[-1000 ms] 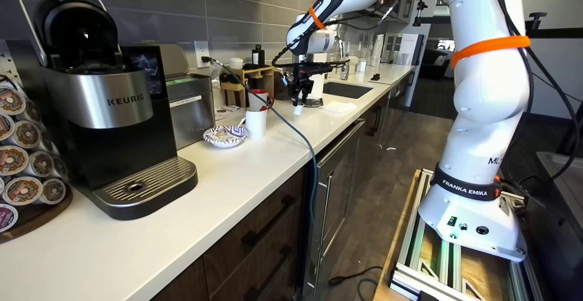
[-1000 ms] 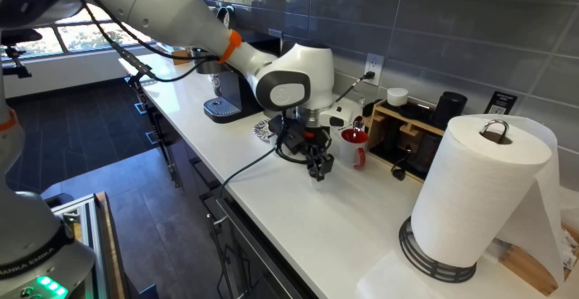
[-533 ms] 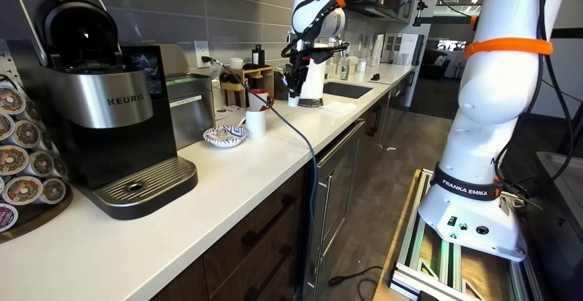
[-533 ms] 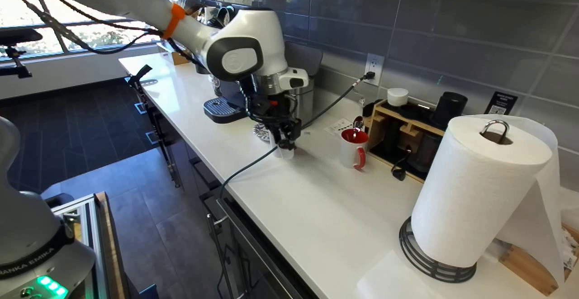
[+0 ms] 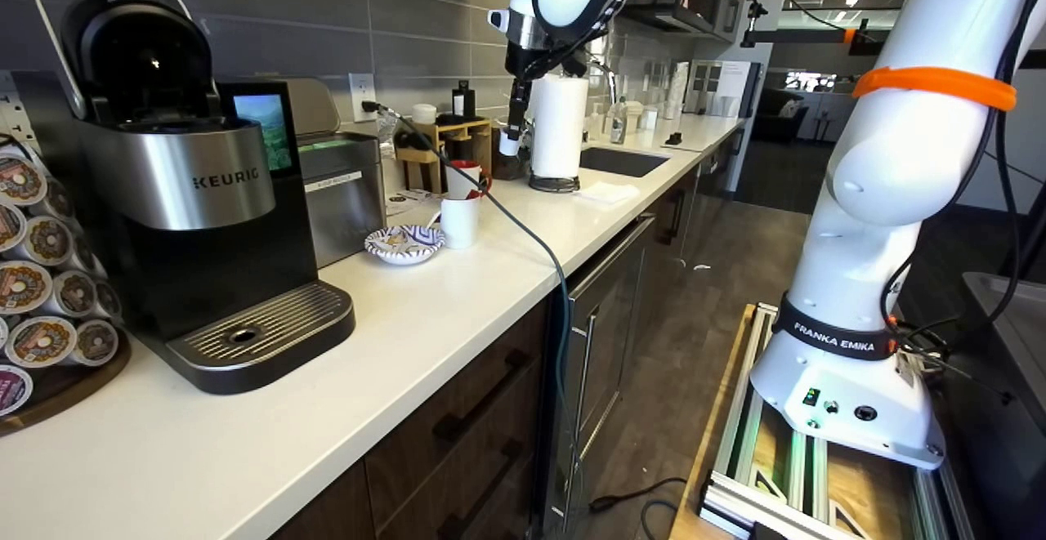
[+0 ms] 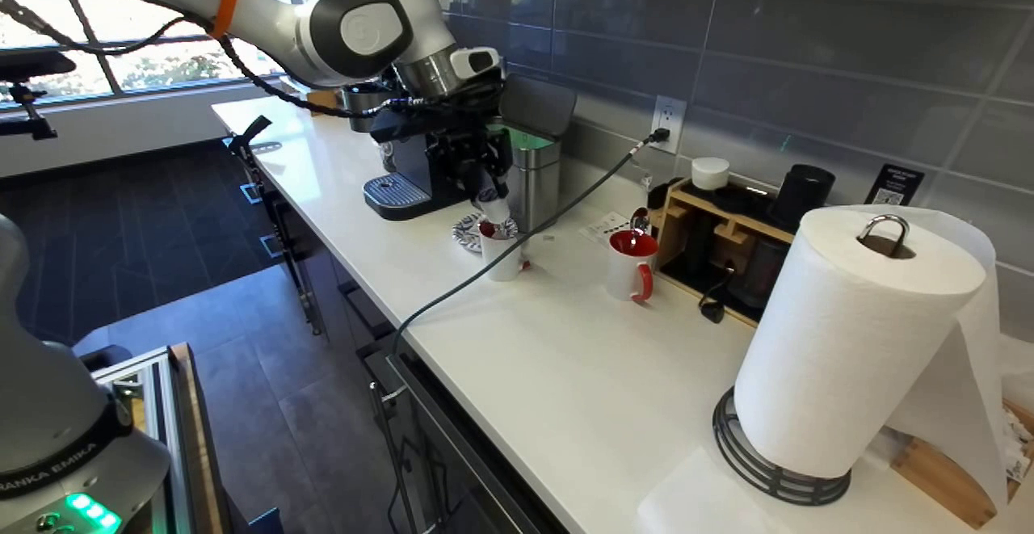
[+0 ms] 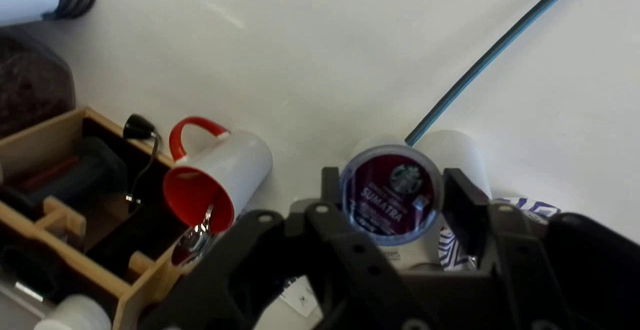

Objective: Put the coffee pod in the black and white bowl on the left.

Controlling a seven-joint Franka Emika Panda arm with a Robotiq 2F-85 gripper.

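The coffee pod, white with a dark red "Sumatra" lid, is held between the fingers of my gripper (image 7: 391,190) in the wrist view (image 7: 385,195). The gripper (image 5: 513,125) is shut on the pod (image 5: 508,146), well above the counter. In an exterior view the gripper (image 6: 489,182) is tilted, and the pod (image 6: 494,209) appears over the near white mug and bowl. The black and white bowl (image 5: 404,256) sits on the counter beside that mug; it holds small items. It also shows partly hidden in an exterior view (image 6: 467,235) and behind a finger in the wrist view (image 7: 452,254).
A white mug (image 5: 459,223) stands right beside the bowl. A red-lined mug (image 6: 630,271) with a spoon, a wooden organizer (image 6: 727,227) and a paper towel roll (image 6: 856,348) stand along the counter. A cable (image 6: 460,288) crosses it. The coffee maker (image 5: 188,176) and steel bin (image 5: 347,197) flank the bowl.
The gripper has lifted the pod from near the counter and carried it towards the bowl's end of the counter. The gripper has tilted. The bowl and mugs have not moved.
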